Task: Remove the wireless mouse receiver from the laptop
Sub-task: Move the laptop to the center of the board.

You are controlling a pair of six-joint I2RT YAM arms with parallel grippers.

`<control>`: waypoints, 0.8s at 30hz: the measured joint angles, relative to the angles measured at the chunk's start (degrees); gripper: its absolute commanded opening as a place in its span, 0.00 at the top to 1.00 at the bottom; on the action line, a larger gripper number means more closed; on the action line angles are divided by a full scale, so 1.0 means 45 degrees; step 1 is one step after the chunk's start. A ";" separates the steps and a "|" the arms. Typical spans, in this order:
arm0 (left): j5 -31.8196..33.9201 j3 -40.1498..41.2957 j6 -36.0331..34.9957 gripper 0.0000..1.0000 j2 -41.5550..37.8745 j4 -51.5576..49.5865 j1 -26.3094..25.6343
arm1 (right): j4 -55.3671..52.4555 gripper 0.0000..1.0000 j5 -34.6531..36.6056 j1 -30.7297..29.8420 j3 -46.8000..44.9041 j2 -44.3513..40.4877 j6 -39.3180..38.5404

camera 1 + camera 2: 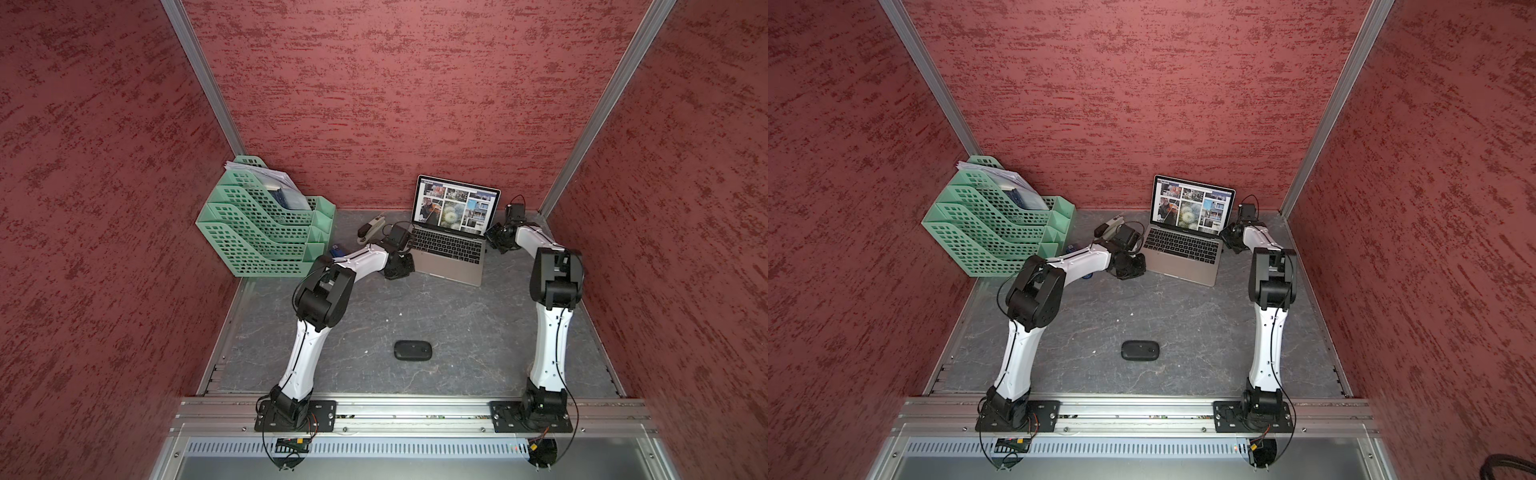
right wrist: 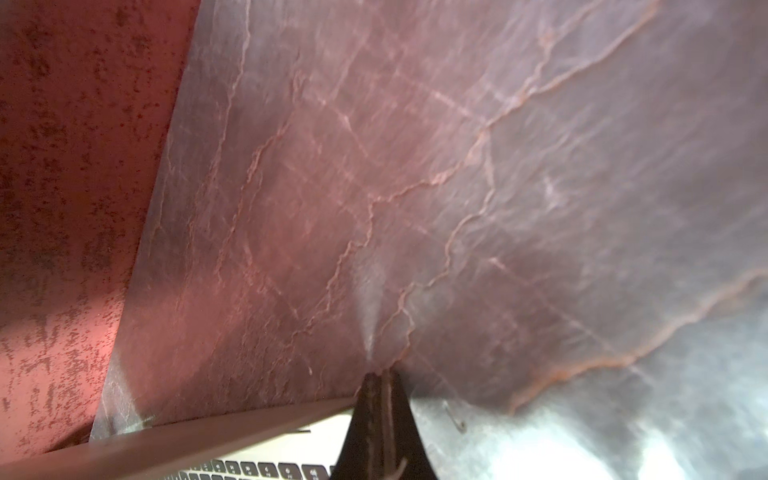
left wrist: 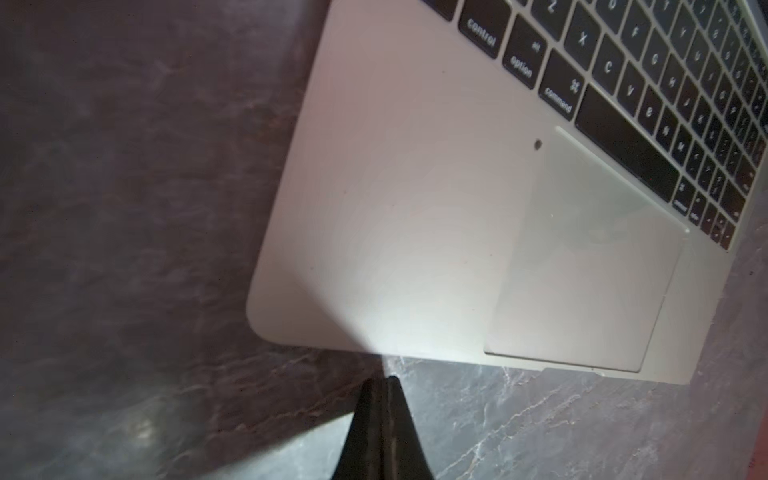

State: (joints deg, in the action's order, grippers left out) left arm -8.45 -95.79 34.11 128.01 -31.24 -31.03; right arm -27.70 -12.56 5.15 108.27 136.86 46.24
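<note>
The wireless mouse receiver is honestly too tiny to pick out in any view, so I can't tell where on the laptop (image 1: 449, 253) it sits; both sides of the machine are crowded by the arms.

Nearest, not far from the front edge of the table (image 1: 415, 307) and about mid-width, there's the black oval mouse (image 1: 412, 350), lying flat and well apart from everything else.

Further back, the left gripper (image 3: 380, 379) is down low just off the laptop's front left corner. Its jaws are pressed together with nothing between them, the tips over bare table right beside the laptop's front edge. The right gripper (image 2: 380, 372) is by the laptop's right side near the hinge, jaws also squeezed together and empty, pointing at the table. Can't tell if either tip actually touches the surface.

The laptop is open near the far edge, right of middle, with a photo grid on the screen. A stapler (image 1: 372, 228) lies just left of it, and a green file rack (image 1: 262, 224) with papers fills the far left corner.
</note>
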 measured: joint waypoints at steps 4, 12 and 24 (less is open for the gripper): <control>0.1428 -0.0024 -0.0495 1.00 -0.0350 -0.1297 0.0175 | 0.0000 1.00 0.0000 0.0000 0.0000 0.0000 -0.0039; 0.3123 -0.1010 -0.1209 1.00 -0.0486 -0.2696 0.1583 | -0.0044 1.00 -0.0010 0.0000 0.0063 0.0049 -0.0141; 0.1491 -0.3866 -0.1428 1.00 0.2166 -0.1161 0.1807 | -0.0364 1.00 -0.0112 -0.0039 0.0695 0.0403 -0.0427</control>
State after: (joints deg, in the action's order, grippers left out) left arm -1.74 -113.19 27.68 137.75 -36.47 -22.90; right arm -29.34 -13.06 4.97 111.39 138.67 44.31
